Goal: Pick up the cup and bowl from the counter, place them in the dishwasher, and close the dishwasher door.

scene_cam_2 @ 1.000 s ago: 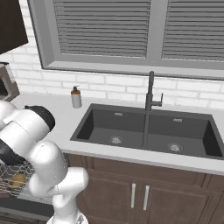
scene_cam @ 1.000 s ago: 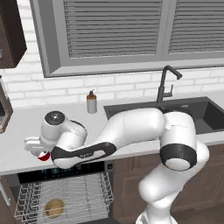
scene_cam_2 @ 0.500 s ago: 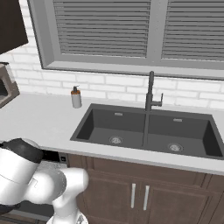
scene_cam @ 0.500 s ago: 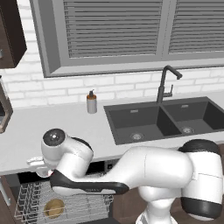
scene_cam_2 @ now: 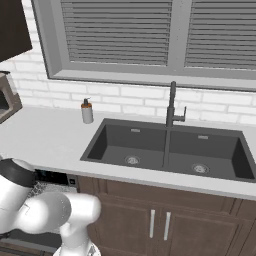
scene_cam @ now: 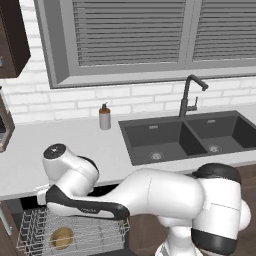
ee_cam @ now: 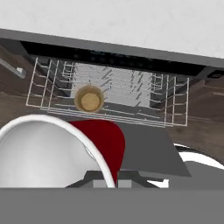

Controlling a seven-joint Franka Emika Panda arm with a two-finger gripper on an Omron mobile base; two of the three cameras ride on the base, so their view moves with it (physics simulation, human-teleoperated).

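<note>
The red bowl, white inside, lies tilted against the hand camera with my gripper shut on its rim. It hangs above the open dishwasher door, a dark grey panel, just in front of the pulled-out white wire rack. The tan cup sits upright in the rack's left part, also seen as the cup under my arm. The black control strip runs below the counter. My arm hides the bowl in the left base view.
A grey soap bottle stands on the counter left of the dark double sink and black faucet. Brown cabinet doors sit under the sink. A dark appliance stands at the counter's far left.
My arm has swung down from counter height to the front of the open dishwasher, carrying the red bowl over the door towards the rack. The cup has stayed in the rack.
</note>
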